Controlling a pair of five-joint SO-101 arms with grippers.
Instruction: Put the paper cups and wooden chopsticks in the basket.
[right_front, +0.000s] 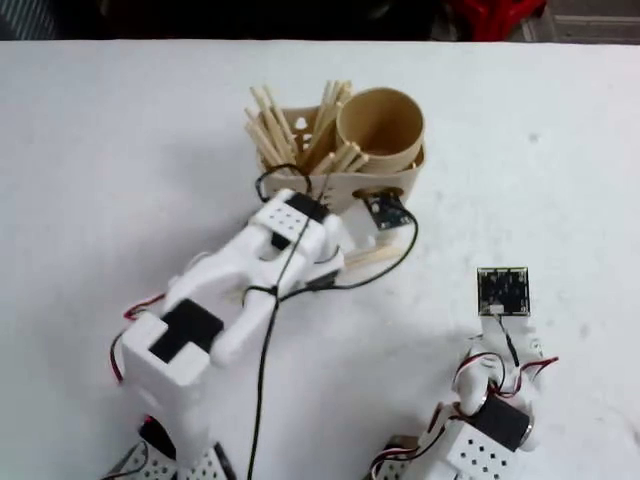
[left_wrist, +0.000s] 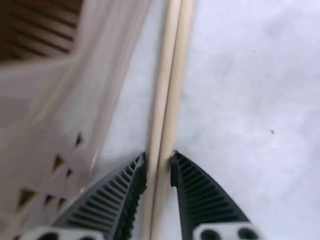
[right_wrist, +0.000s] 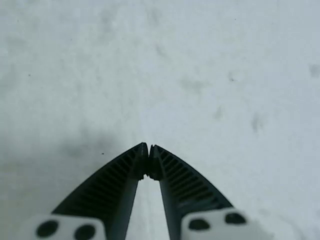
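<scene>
Pair of wooden chopsticks (left_wrist: 167, 90) lies flat on the bench (right_front: 90, 150), just beside the basket (right_front: 345, 188), at its 6 o'clock. The left claw (left_wrist: 159, 156) is clamped on the pair. Basket, at 12 o'clock, holds a paper cup (right_front: 380, 125) and leaning sticks (right_front: 272, 125). At 5 o'clock the right claw (right_wrist: 149, 161) is closed, holding nothing, over bare bench.

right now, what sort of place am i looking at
Likely a robotics lab bench set up for a tidying exercise: a white table, two small robot arms mounted side by side, and a basket holding a paper cup and wooden chopsticks.
</scene>
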